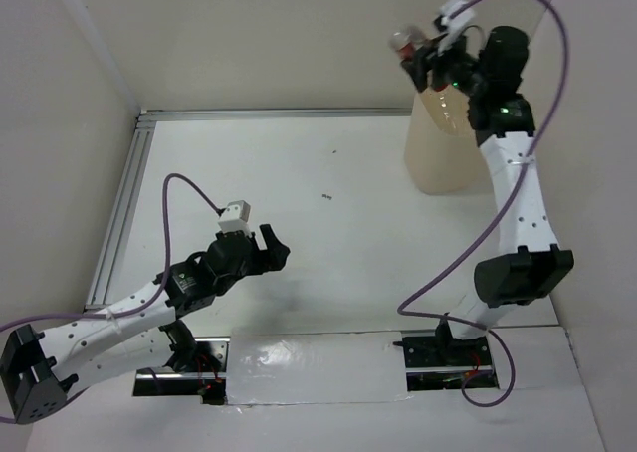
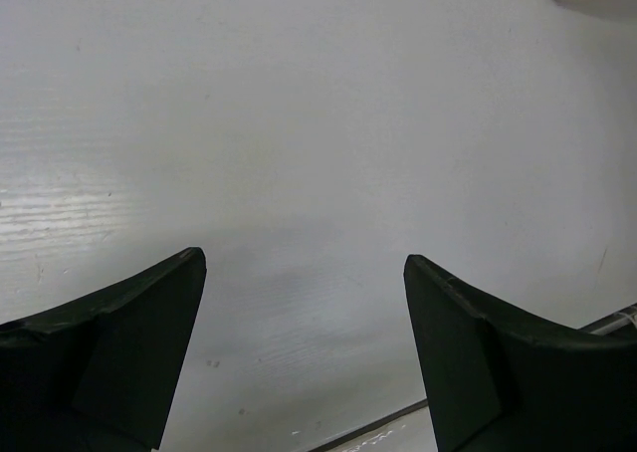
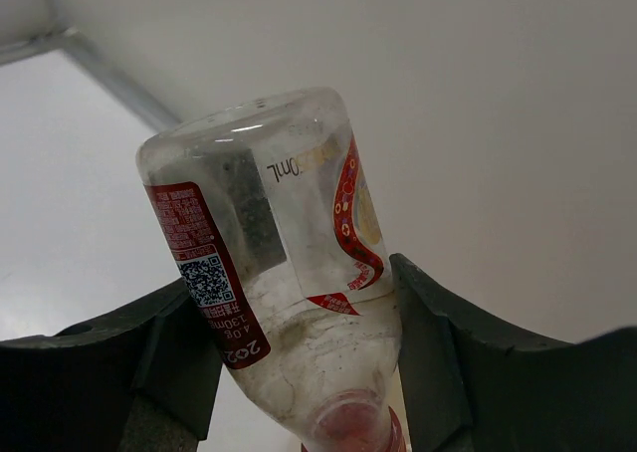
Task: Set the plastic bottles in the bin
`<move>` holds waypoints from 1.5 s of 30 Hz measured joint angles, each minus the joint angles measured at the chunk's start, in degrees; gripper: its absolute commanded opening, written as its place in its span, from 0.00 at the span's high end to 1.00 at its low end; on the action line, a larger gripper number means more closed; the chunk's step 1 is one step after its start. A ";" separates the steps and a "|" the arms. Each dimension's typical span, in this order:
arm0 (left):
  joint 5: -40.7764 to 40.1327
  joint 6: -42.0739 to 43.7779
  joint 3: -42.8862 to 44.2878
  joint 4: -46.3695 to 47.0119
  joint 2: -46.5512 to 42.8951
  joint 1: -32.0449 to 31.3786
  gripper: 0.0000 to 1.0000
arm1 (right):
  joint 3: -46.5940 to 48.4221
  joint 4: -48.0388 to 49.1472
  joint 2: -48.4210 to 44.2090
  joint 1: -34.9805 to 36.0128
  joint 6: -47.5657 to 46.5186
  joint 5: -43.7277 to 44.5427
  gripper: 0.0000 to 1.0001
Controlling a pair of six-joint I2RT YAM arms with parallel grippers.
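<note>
R pincer (image 1: 423,62) squeezes a small clear bottle (image 1: 406,44) w/ a red cap (image 3: 350,424) & a dark red label (image 3: 204,283). Both fingers (image 3: 164,347) press on its sides. Cap end is near my wrist cam, flat end points away, a bit tilted. I hold it up high, right by the top of the bin (image 1: 438,158), not inside. Bin stands at the far right of the white table (image 1: 299,173), close to the wall (image 1: 299,34). L pincer (image 1: 265,255) has its fingers spread wide w/ nothing btwn them, low over the table, well apart from the bin.
</note>
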 measured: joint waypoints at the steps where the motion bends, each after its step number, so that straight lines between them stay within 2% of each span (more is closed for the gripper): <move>1: 0.46 0.85 0.00 0.76 0.85 0.00 0.06 | -0.02 1.38 -1.55 -3.04 1.57 0.15 0.86; 5: 1.88 2.58 0.02 2.95 3.48 0.20 0.06 | 0.09 4.22 -2.05 -11.74 7.87 -1.07 0.86; 12: 3.41 4.00 0.15 5.42 4.92 0.44 0.06 | 2.40 4.09 10.40 -22.01 15.87 -5.16 0.80; 17: 3.69 4.04 0.17 5.90 4.68 0.44 0.06 | 3.32 2.67 17.64 -23.50 16.57 -5.44 0.62; 18: 3.69 4.02 0.17 5.88 4.46 0.44 0.06 | 3.52 2.49 18.32 -23.45 16.59 -5.73 0.56; 19: 3.72 4.02 0.17 5.88 4.15 0.44 0.06 | 3.85 2.29 18.88 -23.45 16.59 -6.01 0.45; 20: 3.72 4.02 0.17 5.90 3.80 0.44 0.06 | 4.15 2.25 19.28 -23.34 16.57 -6.14 0.41; 21: 3.72 4.02 0.17 5.95 3.41 0.44 0.06 | 4.57 2.05 19.52 -23.28 16.57 -6.45 0.30; 22: 3.72 3.98 0.17 5.95 3.23 0.44 0.06 | 4.79 1.95 19.63 -23.23 16.57 -6.58 0.30; 23: 3.69 3.96 0.17 5.90 2.99 0.44 0.06 | 4.81 1.97 19.65 -23.21 16.48 -6.62 0.19; 26: 3.69 3.96 0.17 5.77 2.49 0.44 0.06 | 4.79 1.84 19.65 -23.30 16.44 -6.58 0.09; 27: 3.69 3.93 0.17 5.77 2.29 0.44 0.06 | 4.76 1.68 19.65 -23.34 16.41 -6.54 0.00; 39: 3.76 3.96 0.17 5.64 1.88 0.44 0.06 | 6.62 0.94 17.53 -26.03 18.29 -6.97 0.00; 44: 4.52 5.60 0.63 6.12 2.73 0.44 0.05 | 7.43 -1.51 11.37 -25.73 18.12 -7.67 0.00; 45: 4.90 6.16 1.05 6.05 3.08 0.44 0.02 | 7.43 -3.45 9.07 -24.98 17.31 -7.17 0.00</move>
